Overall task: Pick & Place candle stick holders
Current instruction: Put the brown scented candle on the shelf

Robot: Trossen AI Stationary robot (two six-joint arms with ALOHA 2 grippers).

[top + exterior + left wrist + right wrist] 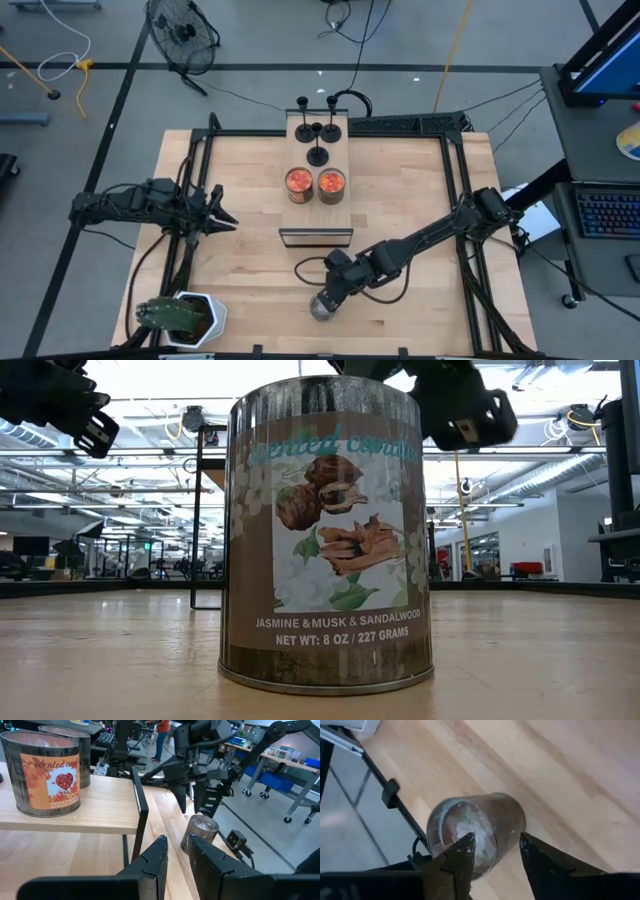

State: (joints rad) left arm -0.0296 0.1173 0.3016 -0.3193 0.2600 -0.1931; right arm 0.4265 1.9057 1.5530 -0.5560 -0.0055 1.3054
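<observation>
My right gripper (pixel 322 298) hangs with jaws parted over a silver candle tin (pixel 475 832), gripping nothing. The candle stick holders (pixel 317 128) stand well beyond it on the shelf (pixel 316 236): likely light, rigid, top-heavy, so I'd pinch a stem.

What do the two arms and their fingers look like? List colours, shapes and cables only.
Both arms are dark, built of slim jointed segments. The left gripper ends in two pointed black fingers with angular, faceted faces. The right gripper has the same tapered black fingers. A thin black cable loops beside the right arm's wrist.
</observation>
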